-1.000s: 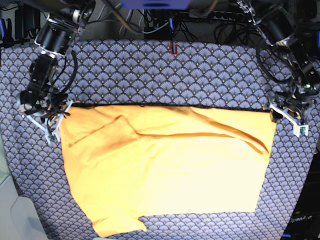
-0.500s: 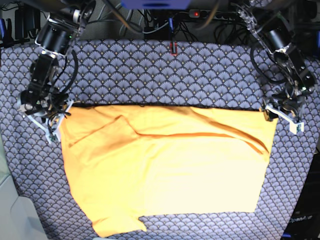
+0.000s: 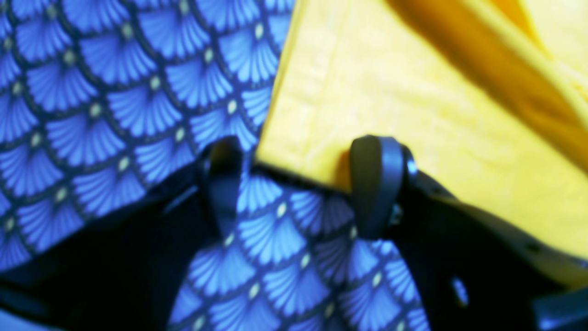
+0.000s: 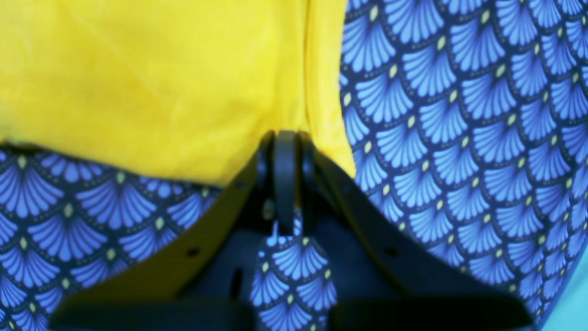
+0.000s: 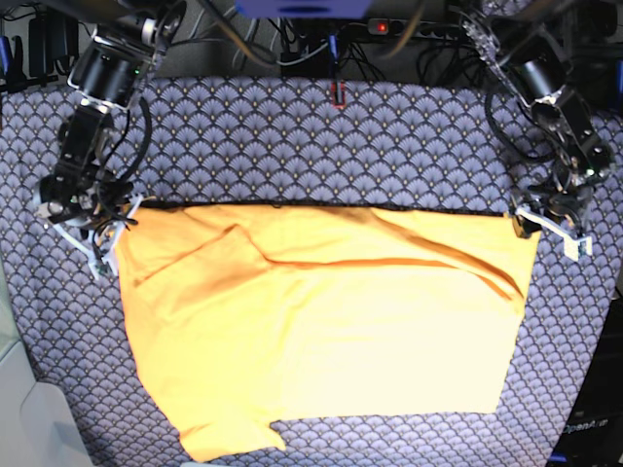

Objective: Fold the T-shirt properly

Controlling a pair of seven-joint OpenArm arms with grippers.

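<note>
The yellow-orange T-shirt [image 5: 321, 321] lies spread on the fan-patterned tablecloth, with a long crease running across its upper part and a sleeve poking out at the lower left. My right gripper [image 5: 109, 238] sits at the shirt's upper left corner. In the right wrist view that gripper [image 4: 285, 138] is shut, pinching the T-shirt [image 4: 138, 78] beside a seam. My left gripper [image 5: 553, 232] is at the upper right corner. In the left wrist view it [image 3: 298, 184] stands open, one finger [image 3: 376, 184] over the T-shirt [image 3: 390, 82] edge, the other over bare tablecloth.
The blue-grey tablecloth [image 5: 321, 146] covers the whole table. Cables and a power strip [image 5: 409, 29] run along the back edge, with a small red marker [image 5: 338, 92] near it. A pale object [image 5: 29, 409] sits at the lower left corner.
My left gripper has shifted a little inward and back, closer to the shirt's upper right corner, staying open. The right gripper and the shirt have not moved.
</note>
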